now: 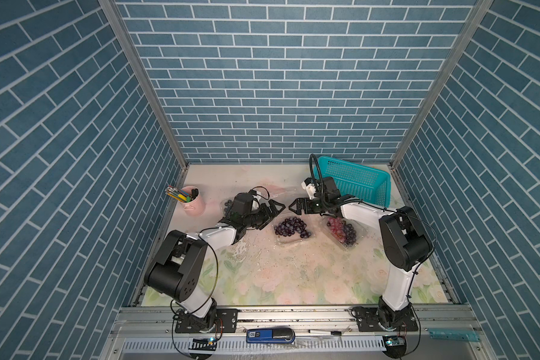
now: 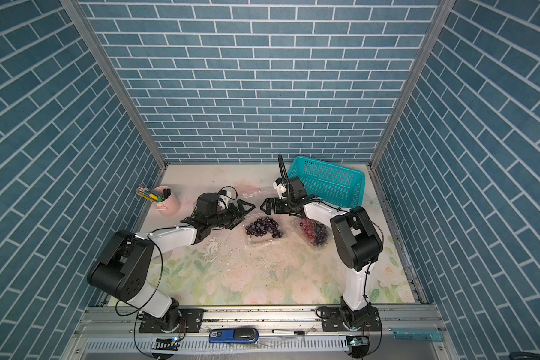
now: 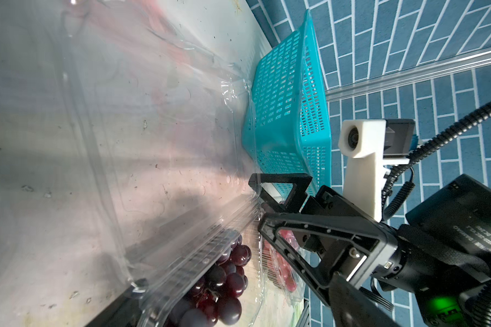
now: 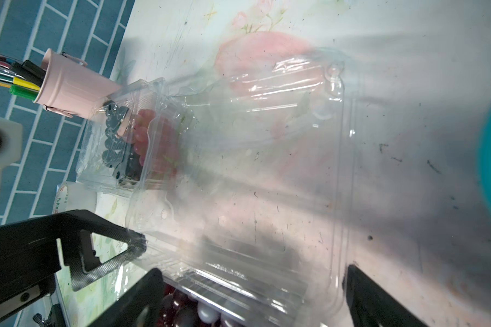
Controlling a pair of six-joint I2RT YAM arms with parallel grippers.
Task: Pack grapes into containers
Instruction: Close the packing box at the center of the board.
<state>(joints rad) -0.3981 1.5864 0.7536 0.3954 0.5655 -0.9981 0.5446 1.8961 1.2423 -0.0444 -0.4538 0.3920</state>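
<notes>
Near the middle of the frame in both top views the two end effectors face each other, tips close but apart. The left end effector (image 1: 276, 212) has its jaws wide open and holds nothing. The right end effector (image 1: 290, 206) is wide open too. In the right wrist view the open lid (image 4: 267, 170) of the middle container lies between its fingers (image 4: 142, 294), but I cannot tell if they touch it. One left finger is at the edge of this lid.

The grapes are in three clear containers on the desk (image 1: 293, 274). The middle container (image 1: 289, 241), just below the end effectors, has a dark bunch (image 1: 290, 227). The right container (image 1: 349, 246), under the right arm, has red and dark grapes (image 1: 340, 230). The third container (image 1: 226, 207) is left of centre, half hidden behind the left arm, with dark grapes showing in it.

A teal basket (image 1: 353, 180) stands at the upper right of the desk. A pink cup (image 1: 195, 202) with pens stands at its left.
</notes>
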